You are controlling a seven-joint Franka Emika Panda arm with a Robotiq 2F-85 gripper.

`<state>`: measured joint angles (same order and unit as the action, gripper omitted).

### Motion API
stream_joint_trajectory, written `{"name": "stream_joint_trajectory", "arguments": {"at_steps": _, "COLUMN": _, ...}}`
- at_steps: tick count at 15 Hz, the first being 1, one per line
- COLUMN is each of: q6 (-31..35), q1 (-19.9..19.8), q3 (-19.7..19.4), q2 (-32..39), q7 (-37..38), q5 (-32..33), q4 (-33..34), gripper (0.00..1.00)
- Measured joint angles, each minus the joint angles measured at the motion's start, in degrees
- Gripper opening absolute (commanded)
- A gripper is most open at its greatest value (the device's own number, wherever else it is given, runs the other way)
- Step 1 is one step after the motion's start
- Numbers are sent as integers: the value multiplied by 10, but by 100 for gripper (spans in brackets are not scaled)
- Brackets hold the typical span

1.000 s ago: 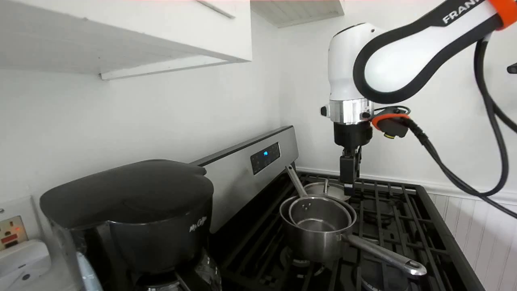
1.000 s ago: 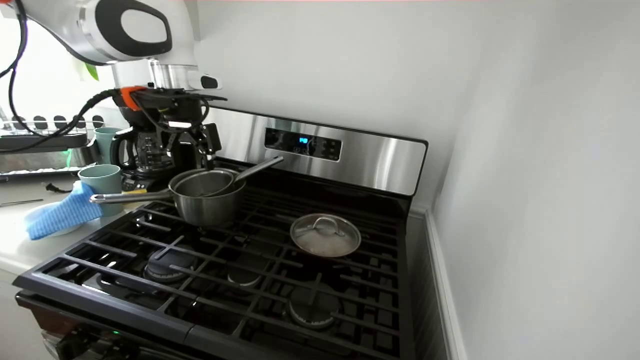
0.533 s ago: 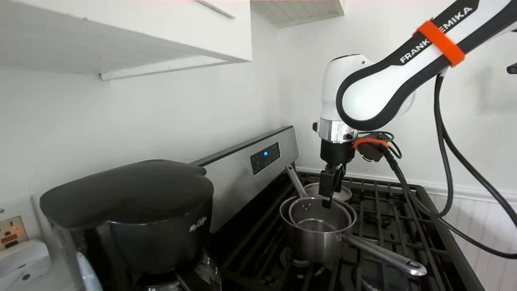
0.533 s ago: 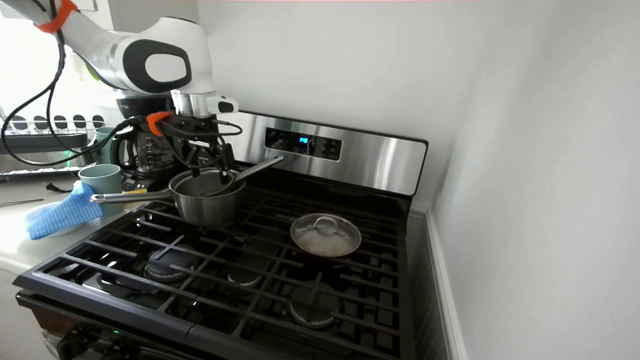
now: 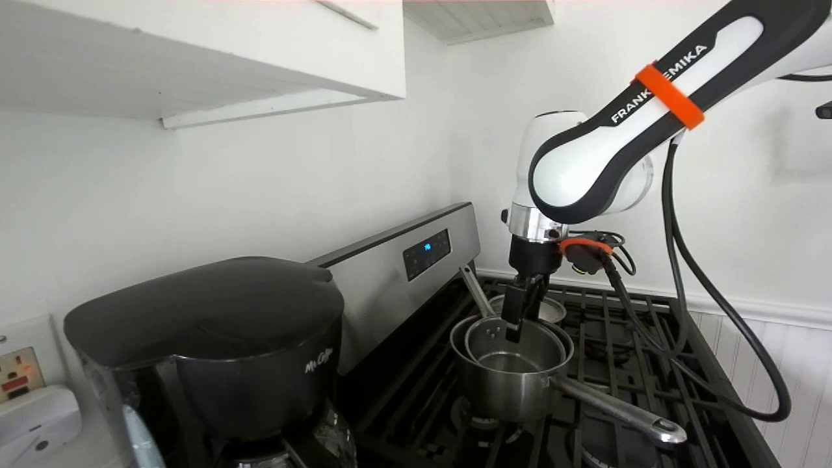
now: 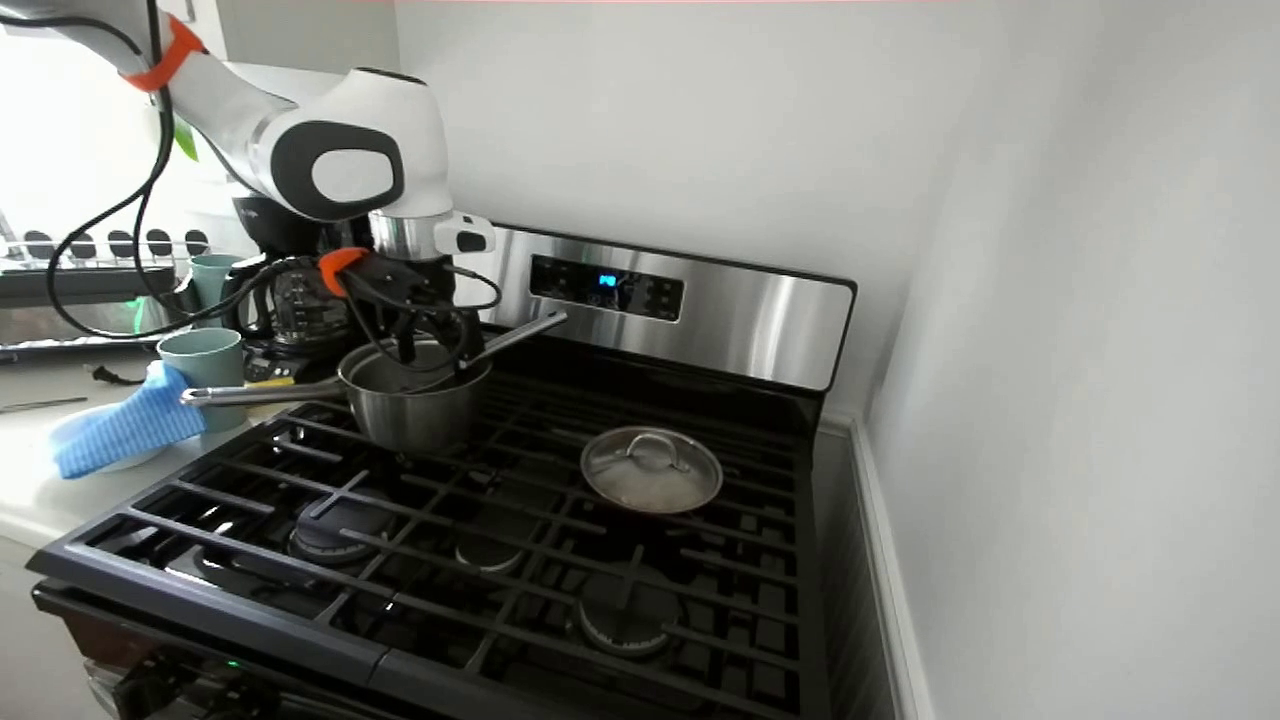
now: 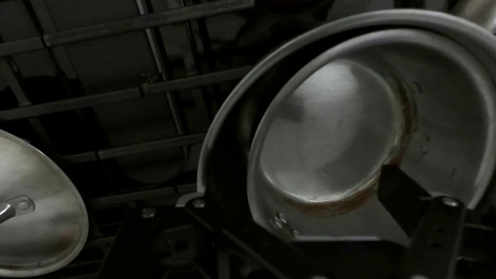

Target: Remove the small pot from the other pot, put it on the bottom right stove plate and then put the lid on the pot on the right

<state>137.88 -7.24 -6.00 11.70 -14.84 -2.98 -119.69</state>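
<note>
"Pincer (image 6: pixel 437 357) first: how does it stand?"

"Its black fingers (image 7: pixel 399 192) are spread wide, gripping nothing, at the mouth of the wide pot (image 6: pixel 415 420)."

"And the metalwork?"

"Shiny steel throughout. The wide pot is deep and straight-sided. The small pot (image 7: pixel 329 128) has a cloudy base ringed with brown stain and a thin handle that slants up. The lid (image 6: pixel 650 485) is a shallow dome with a looped grip."

"And the small pot, from the pincer?"

"Right below it, nested inside the wide pot. In the wrist view one fingertip shows over its inner wall; whether they touch, I cannot tell."

"And around them?"

"In an exterior view, the lid rests on black grates (image 6: pixel 250 544) well to the right of the wide pot; the bottom right stove plate (image 6: pixel 628 612) is on that side, farther forward. Behind the wide pot stands a steel panel (image 6: pixel 760 325); left of the wide pot, a pale countertop (image 6: pixel 20 500) carries a ribbed blue cloth (image 6: pixel 130 425). The walls (image 6: pixel 650 130) are white."
</note>
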Motion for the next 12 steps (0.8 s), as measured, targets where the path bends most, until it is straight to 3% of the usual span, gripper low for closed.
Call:
{"name": "stream_joint_trajectory", "arguments": {"at_steps": 1, "q6": 0, "q1": -1, "q3": 0, "q2": 2, "q7": -3, "q5": -4, "q4": 2, "gripper": 72}}
{"name": "stream_joint_trajectory", "arguments": {"at_steps": 11, "q6": 0, "q1": -17, "q3": 1, "q2": 10, "q7": -23, "q5": -18, "q4": 11, "gripper": 2}}
{"name": "stream_joint_trajectory", "arguments": {"at_steps": 12, "q6": 0, "q1": -19, "q3": 1, "q2": 10, "q7": -25, "q5": -18, "q4": 13, "gripper": 1}}
